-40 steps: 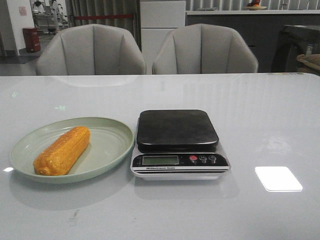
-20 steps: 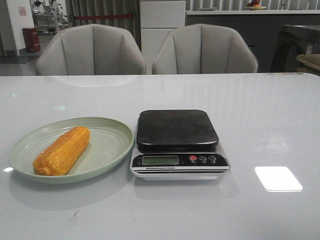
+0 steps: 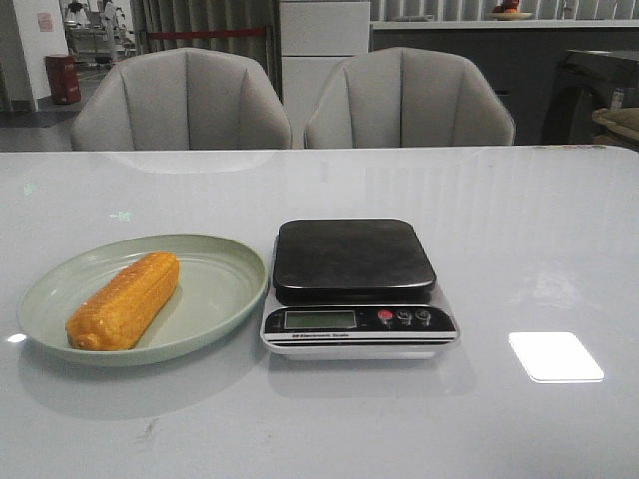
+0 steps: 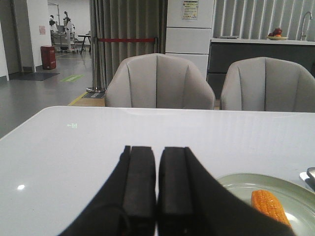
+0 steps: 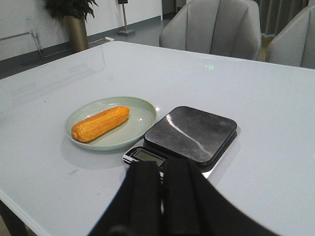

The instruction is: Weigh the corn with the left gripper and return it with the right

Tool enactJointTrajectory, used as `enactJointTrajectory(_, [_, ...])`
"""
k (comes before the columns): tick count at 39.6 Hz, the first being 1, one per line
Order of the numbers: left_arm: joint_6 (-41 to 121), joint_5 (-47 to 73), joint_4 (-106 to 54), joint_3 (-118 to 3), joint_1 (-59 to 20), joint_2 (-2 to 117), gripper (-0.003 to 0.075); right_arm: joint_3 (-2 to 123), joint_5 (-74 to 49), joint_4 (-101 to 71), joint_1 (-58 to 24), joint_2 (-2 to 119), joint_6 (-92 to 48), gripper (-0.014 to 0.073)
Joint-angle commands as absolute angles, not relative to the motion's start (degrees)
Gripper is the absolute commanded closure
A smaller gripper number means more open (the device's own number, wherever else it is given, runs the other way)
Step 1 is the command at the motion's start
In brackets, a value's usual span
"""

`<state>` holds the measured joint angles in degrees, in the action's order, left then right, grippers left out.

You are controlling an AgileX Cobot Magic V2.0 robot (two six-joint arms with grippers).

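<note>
Nothing is moving since earlier: corn (image 3: 124, 301) is lying on its green plate (image 3: 215, 289) beside the scale (image 3: 355, 284), awaiting pickup. I am keeping left claw (image 4: 156, 196) and right claw (image 5: 160, 196) clenched, empty.

Bare white table (image 3: 539, 230) right of the kitchen scale (image 3: 357, 287), pale green plate (image 3: 225, 289) touching its left edge, open air above both
</note>
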<state>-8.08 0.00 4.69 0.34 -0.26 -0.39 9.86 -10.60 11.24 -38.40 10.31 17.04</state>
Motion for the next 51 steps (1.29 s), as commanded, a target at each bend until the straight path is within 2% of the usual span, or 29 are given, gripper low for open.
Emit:
enactJointTrajectory(1, [-8.3, -4.6, 4.7, 2.1, -0.5, -1.6, 0.0607, 11.4, -6.4, 11.9, -38.1, 10.8, 16.5, 0.0431])
enactJointTrajectory(12, [-8.3, -4.6, 4.7, 2.1, -0.5, -1.6, 0.0607, 10.6, -6.8, 11.9, -36.9, 10.8, 16.4, 0.0431])
enactJointTrajectory(27, [-8.3, -4.6, 4.7, 2.1, -0.5, -1.5, 0.0607, 4.3, 5.0, 1.8, -17.5, 10.4, 8.7, 0.0431])
enactJointTrajectory(38, [-8.3, -4.6, 4.7, 2.1, -0.5, -1.5, 0.0607, 0.0, 5.3, 2.2, -7.3, 0.6, 5.8, 0.0431])
enactJointTrajectory(51, [-8.3, -4.6, 4.7, 2.1, -0.5, -1.5, 0.0607, -2.1, 5.7, 2.2, -5.9, -1.7, 5.8, 0.0431])
